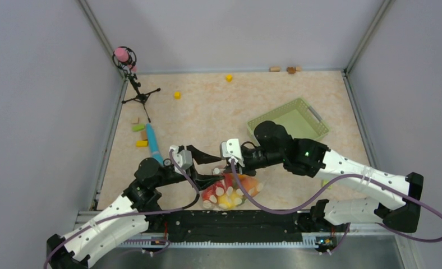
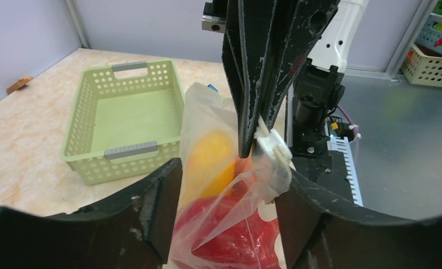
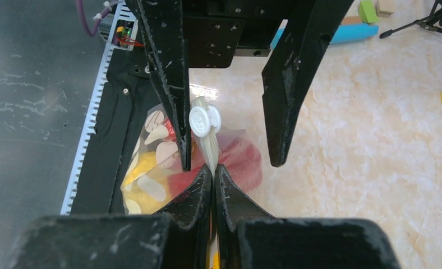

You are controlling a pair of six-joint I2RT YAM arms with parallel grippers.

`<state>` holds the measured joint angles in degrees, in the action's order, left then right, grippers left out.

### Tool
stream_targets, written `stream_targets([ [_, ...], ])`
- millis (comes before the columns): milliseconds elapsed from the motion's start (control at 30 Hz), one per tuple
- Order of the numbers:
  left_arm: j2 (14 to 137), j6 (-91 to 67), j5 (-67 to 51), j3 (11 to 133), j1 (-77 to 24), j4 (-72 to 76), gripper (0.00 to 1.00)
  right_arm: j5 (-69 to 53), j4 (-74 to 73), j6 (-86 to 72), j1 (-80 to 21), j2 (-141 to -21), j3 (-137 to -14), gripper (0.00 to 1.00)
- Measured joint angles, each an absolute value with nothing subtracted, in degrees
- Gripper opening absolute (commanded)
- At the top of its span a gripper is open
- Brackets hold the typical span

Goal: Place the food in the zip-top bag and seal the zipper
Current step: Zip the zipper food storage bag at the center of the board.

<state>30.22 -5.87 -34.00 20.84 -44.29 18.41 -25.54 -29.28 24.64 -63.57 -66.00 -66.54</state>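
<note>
Zip-top bag [image 1: 230,193] near green basket [image 1: 314,116]

The zip-top bag [image 2: 207,129] runs off the left wrist view's bottom edge.

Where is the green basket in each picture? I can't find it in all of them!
Top external: the green basket sits right of centre, toward the far side of the table.
Left wrist: the green basket fills the upper left.
Right wrist: not in it.
Shared landmark: the dotted zip-top bag, seen in all three views.
</note>
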Motion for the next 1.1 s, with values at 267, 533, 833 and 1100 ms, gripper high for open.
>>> stream_targets([
  [267, 28.4, -5.7, -35.5, 20.9, -44.3, 18.4, 0.19, -25.5, -29.8, 25.3, -63.6, -66.5, -66.7, 0.00],
  [533, 27.5, -5.4, -36.2, 20.9, -44.3, 18.3, 0.00, -25.2, -29.7, 25.3, -63.6, -66.6, -66.9, 0.06],
  [833, 28.0, -4.3, -36.9, 20.9, -44.3, 18.4, 0.00, -24.2, -27.7, 24.0, -63.6, -65.9, -66.8, 0.51],
  [1100, 28.3, -4.4, -36.6, 20.9, -44.3, 18.6, 0.00, -23.6, -21.3, 18.8, -63.9, -63.1, -66.3, 0.54],
])
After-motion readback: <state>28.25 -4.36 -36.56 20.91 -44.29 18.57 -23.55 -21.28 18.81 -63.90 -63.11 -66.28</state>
